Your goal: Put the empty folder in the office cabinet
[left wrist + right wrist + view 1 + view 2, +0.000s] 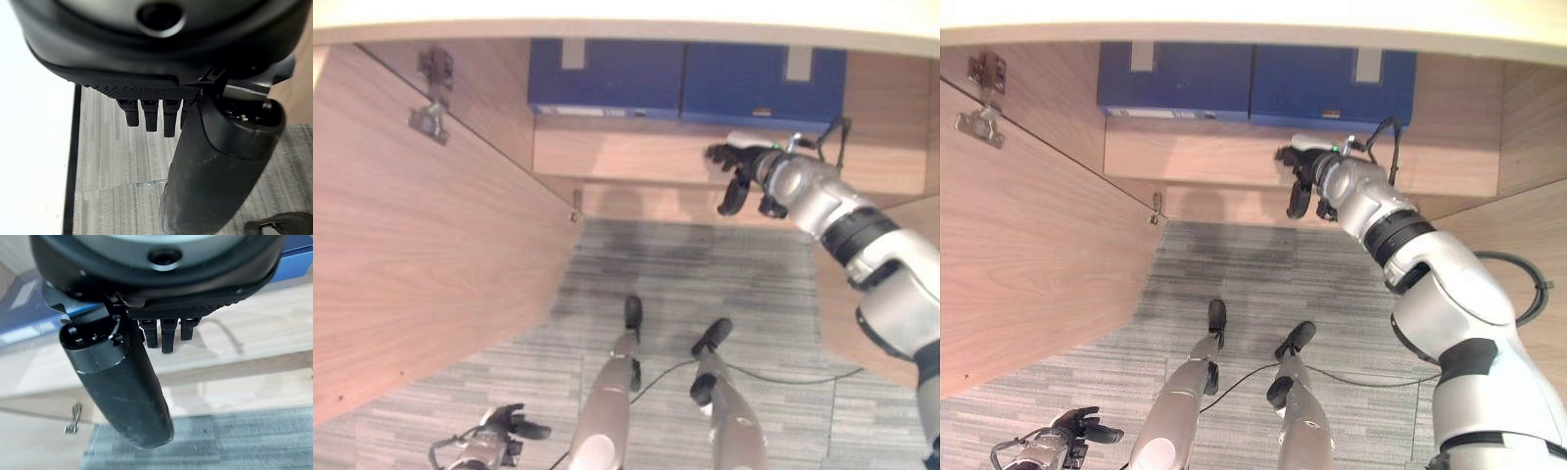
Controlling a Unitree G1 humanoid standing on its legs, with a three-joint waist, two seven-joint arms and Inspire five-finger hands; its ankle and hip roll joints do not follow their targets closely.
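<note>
An office: blue folders (685, 80) lie on a wooden cabinet (724, 155) shelf above grey striped carpet tiles (685, 284).

Two folders (690, 80) lie side by side on the cabinet shelf (636, 152), door (421, 255) left.
</note>
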